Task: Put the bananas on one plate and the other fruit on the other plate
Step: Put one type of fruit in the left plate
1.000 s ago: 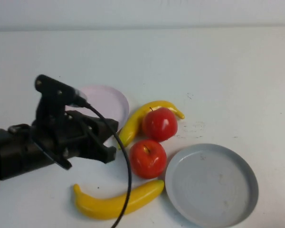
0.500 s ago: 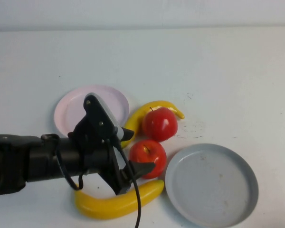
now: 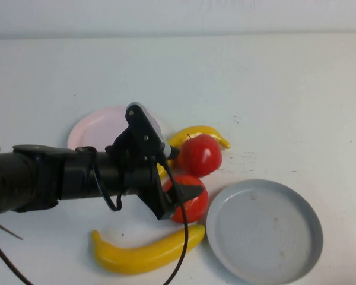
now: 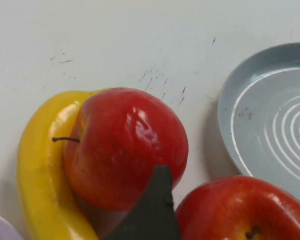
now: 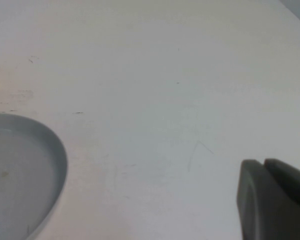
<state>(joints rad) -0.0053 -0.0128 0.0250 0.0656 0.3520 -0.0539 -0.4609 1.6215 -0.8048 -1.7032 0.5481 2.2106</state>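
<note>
Two red apples lie at mid-table: the far apple (image 3: 200,154) rests against the thinner banana (image 3: 197,131), and the near apple (image 3: 188,202) lies just in front of it. The thicker banana (image 3: 145,252) lies near the front edge. The grey-blue plate (image 3: 264,231) is at the right and the pink plate (image 3: 94,127) at the left, partly hidden by my left arm. My left gripper (image 3: 184,174) is open and sits over the near apple (image 4: 245,210), with one finger (image 4: 151,212) between the two apples. My right gripper (image 5: 276,200) is shut and empty over bare table, out of the high view.
The left wrist view shows the far apple (image 4: 125,145), the thinner banana (image 4: 37,170) and the grey-blue plate's rim (image 4: 230,130). The right wrist view shows that plate's edge (image 5: 55,165). The left arm's cable (image 3: 181,249) hangs across the thicker banana.
My left arm has moved right from beside the pink plate to the apples, and its gripper has turned and come down over the near apple. The fruit has not moved.
</note>
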